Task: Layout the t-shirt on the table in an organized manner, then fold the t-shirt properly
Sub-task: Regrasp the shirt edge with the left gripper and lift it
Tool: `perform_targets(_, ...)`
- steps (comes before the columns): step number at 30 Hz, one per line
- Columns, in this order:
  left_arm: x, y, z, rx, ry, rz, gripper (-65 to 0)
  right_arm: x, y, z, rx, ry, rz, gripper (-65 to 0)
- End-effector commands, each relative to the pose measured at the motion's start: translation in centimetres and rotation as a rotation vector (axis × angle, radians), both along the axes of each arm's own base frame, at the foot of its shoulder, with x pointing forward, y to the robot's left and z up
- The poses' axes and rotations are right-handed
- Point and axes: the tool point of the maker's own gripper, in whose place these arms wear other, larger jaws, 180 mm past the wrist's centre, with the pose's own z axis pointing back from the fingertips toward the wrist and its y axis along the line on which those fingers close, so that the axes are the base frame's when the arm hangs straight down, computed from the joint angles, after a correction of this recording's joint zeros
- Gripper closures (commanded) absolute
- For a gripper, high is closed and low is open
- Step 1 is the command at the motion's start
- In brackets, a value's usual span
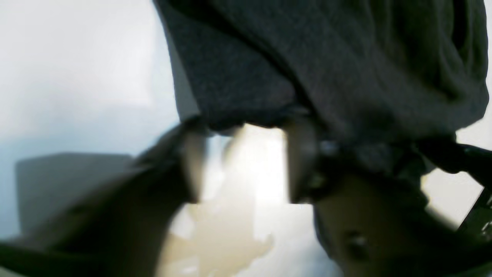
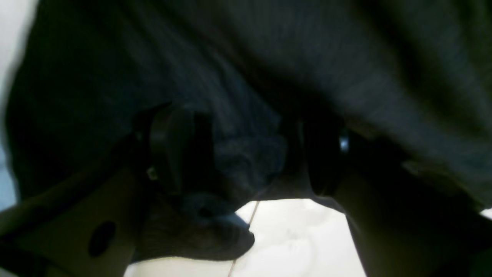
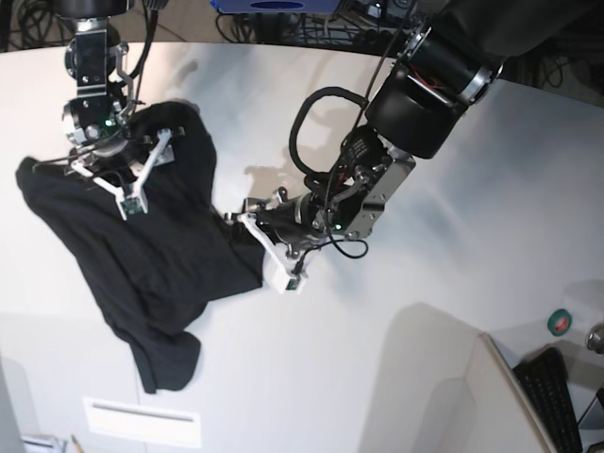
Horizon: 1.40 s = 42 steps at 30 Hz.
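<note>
The black t-shirt (image 3: 151, 255) lies crumpled on the left part of the white table (image 3: 425, 330); its print is hidden. My right gripper (image 3: 109, 179) is over the shirt's upper part. In the right wrist view its jaws (image 2: 250, 161) stand apart with bunched black cloth (image 2: 269, 57) between them. My left gripper (image 3: 267, 247) is at the shirt's right edge, jaws spread. In the left wrist view (image 1: 246, 154) bare table (image 1: 77, 57) shows between the fingers, and cloth (image 1: 326, 57) hangs over the tips and the right finger.
A green tape roll (image 3: 561, 322) and a black keyboard (image 3: 552, 396) sit at the right bottom corner beside a raised white panel (image 3: 472, 396). Cables run along the far edge (image 3: 283, 19). A thin seam (image 2: 242, 238) crosses the tabletop under the right gripper.
</note>
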Motion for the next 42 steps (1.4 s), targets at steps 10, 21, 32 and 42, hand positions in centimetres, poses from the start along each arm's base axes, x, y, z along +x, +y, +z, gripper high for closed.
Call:
perform_targets(10,3.5,2.2,2.0,0.014,-0.091,0.030,0.0,-0.3,-0.4,-2.7,0.002,0.086,-0.009,0.0)
perform_targets(21,6.7,14.4,7.3,0.205,-0.291,0.146,0.0,3.6,-1.1,4.3,-0.045,-0.134,0.014,0.0)
perform_targets(32,14.3,17.1,17.7,0.246,-0.525,0.197,0.0,14.7,-6.6,18.5,-0.226,-0.444,0.011,0.0)
perform_targets(42,24.2,11.8,29.3,0.431,-0.790,0.175,0.0,25.3,-9.9,32.4,-0.301,-0.661,0.044,0.0)
